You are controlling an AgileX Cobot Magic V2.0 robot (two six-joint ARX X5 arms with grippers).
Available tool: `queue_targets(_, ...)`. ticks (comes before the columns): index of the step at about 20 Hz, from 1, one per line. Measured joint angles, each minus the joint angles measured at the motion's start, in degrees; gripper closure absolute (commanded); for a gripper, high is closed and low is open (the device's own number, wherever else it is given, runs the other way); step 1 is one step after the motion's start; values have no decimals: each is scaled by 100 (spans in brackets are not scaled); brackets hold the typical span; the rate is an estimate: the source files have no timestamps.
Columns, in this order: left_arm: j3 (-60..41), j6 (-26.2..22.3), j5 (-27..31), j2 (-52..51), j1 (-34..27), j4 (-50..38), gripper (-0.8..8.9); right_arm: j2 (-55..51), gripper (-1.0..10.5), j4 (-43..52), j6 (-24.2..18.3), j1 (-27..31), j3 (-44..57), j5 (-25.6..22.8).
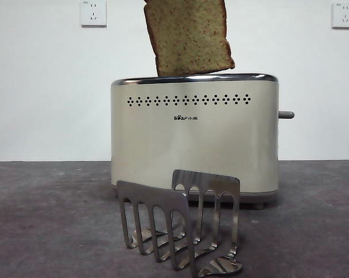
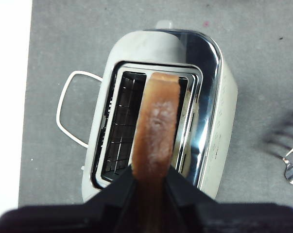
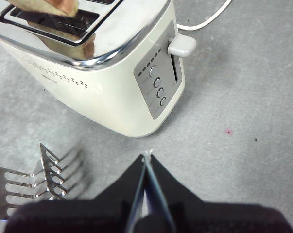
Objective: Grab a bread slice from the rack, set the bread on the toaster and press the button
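Note:
My left gripper (image 2: pixel 153 182) is shut on the slice of bread (image 2: pixel 157 124) and holds it edge-down over the toaster's slots (image 2: pixel 122 126). In the front view the bread (image 1: pixel 188 36) hangs tilted, its lower edge at the toaster's chrome top rim (image 1: pixel 194 79). The cream toaster (image 1: pixel 194 145) stands behind the steel rack (image 1: pixel 180 223), which holds no bread. The grey button (image 1: pixel 286 114) sticks out from the toaster's right side; it also shows in the right wrist view (image 3: pixel 181 46). My right gripper (image 3: pixel 147 160) is shut and empty, above the table beside the toaster's button end.
A white power cord (image 2: pixel 63 114) loops on the table behind the toaster. A control panel with round knobs (image 3: pixel 158 87) is on the toaster's narrow side. Two wall sockets (image 1: pixel 93 13) are on the white wall. The table is dark grey.

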State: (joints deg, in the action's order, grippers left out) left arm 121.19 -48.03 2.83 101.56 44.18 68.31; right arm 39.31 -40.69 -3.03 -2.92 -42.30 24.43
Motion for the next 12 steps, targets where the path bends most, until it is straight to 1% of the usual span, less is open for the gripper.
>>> queue_targets(8, 0, -247, -20, 133, -203, 59, 823, 0, 949, 0, 0, 0, 0, 0)
queue_targets(12, 0, -278, -210, 289, -251, 63, 823, 0, 949, 0, 0, 0, 0, 2)
